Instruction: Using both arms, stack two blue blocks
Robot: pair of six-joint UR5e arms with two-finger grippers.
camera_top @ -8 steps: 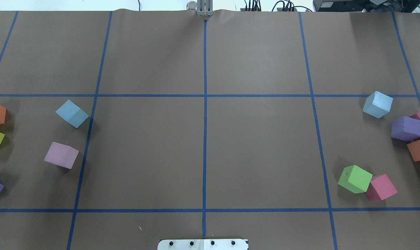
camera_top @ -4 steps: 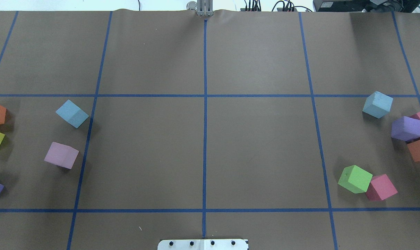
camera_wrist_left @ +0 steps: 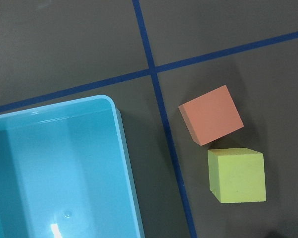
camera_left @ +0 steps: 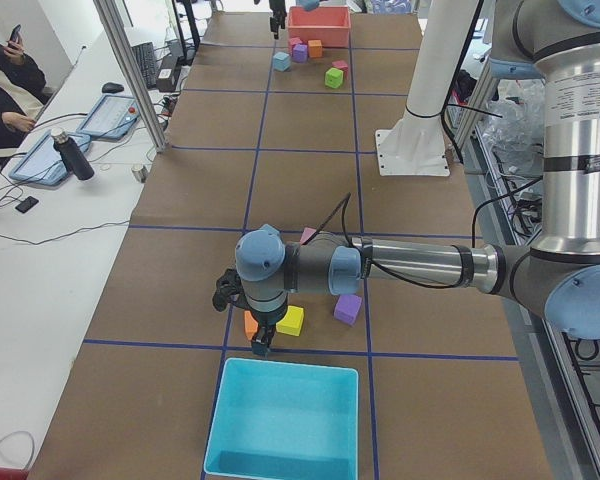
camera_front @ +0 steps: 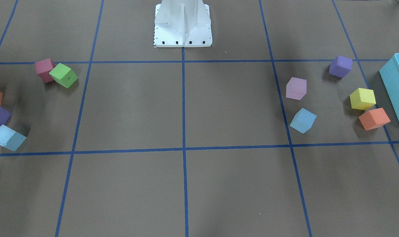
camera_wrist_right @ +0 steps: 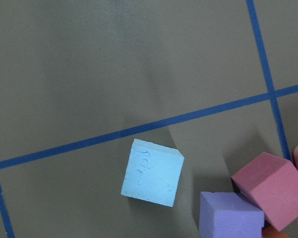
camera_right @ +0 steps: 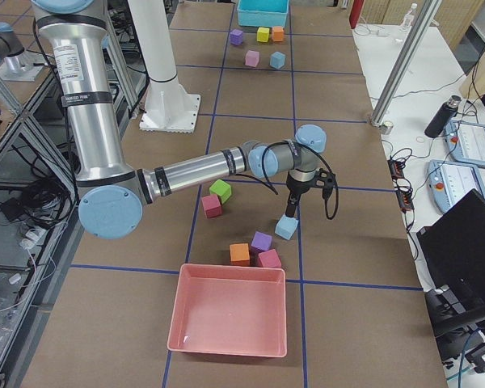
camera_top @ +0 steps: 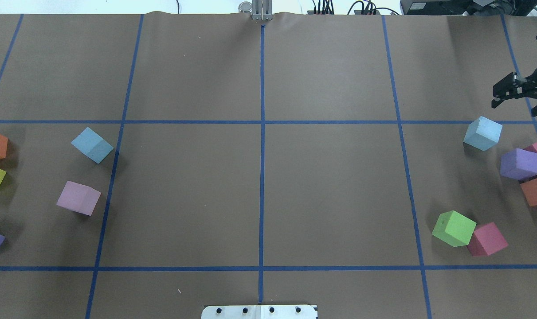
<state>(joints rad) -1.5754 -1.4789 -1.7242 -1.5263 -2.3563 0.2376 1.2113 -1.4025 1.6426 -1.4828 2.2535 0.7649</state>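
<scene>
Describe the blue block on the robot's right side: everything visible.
The blue block is a pale, matte, foam-looking cube with faint marks on its top face. It rests flat on the brown table cover, askew to the blue tape grid, beside a tape line. Nothing touches it: a purple cube sits close but apart, and the open right end effector is not around it.

Bin [camera_wrist_left: 125,163] — orange cube [camera_wrist_left: 211,121] maybe touching yellow cube [camera_wrist_left: 237,176].

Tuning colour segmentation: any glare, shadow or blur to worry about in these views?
Left wrist view: white glare patch on the turquoise bin floor. Right wrist view: sharp, soft shadow beside the blue block. Overhead view: sharp, no glare.
</scene>
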